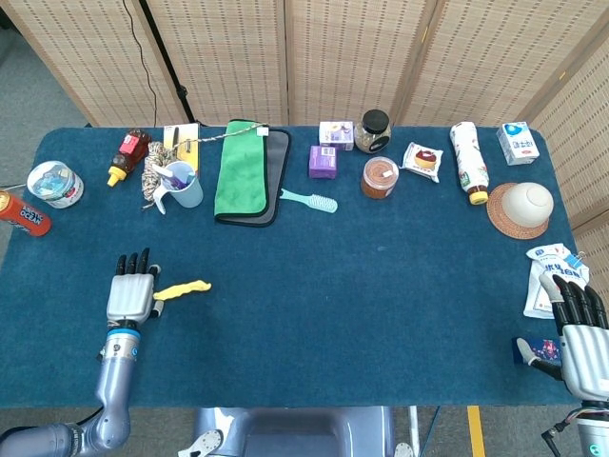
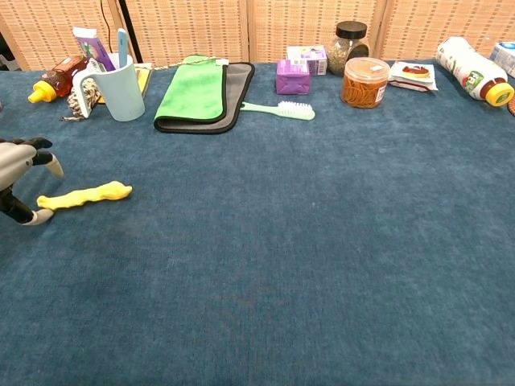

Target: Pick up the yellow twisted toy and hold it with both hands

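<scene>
Reaching step: left robot hand (image 1: pixel 130 296) open beside yellow toy (image 1: pixel 182 288) on table (image 1: pixel 381 286), not gripping yet. Next: pinch & lift. Right robot hand (image 1: pixel 582 333) open, empty.

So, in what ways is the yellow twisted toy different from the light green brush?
The yellow twisted toy lies near the table's front left, its end beside the left hand; the light green brush lies further back near the middle, next to the folded cloths. The toy is a wavy, twisted strip; the brush has a straight handle and a bristle head. Both lie flat on the blue tablecloth, unheld.
</scene>
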Controlling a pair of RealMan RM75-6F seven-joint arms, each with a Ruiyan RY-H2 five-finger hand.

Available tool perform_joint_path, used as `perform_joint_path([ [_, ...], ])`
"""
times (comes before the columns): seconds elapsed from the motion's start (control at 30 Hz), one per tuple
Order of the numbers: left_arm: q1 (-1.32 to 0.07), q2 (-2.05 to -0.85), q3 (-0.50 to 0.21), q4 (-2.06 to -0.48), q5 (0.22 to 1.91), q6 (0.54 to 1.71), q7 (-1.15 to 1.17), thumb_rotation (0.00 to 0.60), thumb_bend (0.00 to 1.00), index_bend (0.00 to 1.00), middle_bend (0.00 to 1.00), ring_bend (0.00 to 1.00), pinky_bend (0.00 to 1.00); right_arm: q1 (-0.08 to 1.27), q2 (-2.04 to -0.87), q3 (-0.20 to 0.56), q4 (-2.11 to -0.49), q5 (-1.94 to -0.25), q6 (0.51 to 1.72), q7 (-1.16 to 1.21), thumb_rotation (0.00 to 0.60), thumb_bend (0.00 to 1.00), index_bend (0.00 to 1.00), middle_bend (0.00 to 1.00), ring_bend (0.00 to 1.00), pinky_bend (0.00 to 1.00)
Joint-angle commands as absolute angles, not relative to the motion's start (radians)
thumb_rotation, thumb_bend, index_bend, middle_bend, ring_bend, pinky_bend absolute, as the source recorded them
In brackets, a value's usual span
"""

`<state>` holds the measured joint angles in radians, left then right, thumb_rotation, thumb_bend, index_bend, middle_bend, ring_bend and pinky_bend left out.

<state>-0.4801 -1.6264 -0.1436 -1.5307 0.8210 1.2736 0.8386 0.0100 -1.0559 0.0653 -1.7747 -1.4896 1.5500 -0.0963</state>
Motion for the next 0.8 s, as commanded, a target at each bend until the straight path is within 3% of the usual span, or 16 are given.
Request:
perform_joint_path([
  [0.03,-0.483,-1.632,-0.141,-1.527,0.824,1.269,0.834,0.518,0.29,0.28,0.0,0.0,0.0,0.01,-1.056,0.066,-1.776,-1.49,1.551,-0.098,0.6,0.29,0.06,0.06,0.0,0.0],
  [0.8,-0.491,-1.634,-0.145,-1.587,0.872,1.309,0.793,0.518,0.29,0.26,0.0,0.0,0.0,0.001,-1.046,0.066,-1.771,-1.487,1.554,-0.08,0.6,0.29,0.06,0.06,0.0,0.0],
])
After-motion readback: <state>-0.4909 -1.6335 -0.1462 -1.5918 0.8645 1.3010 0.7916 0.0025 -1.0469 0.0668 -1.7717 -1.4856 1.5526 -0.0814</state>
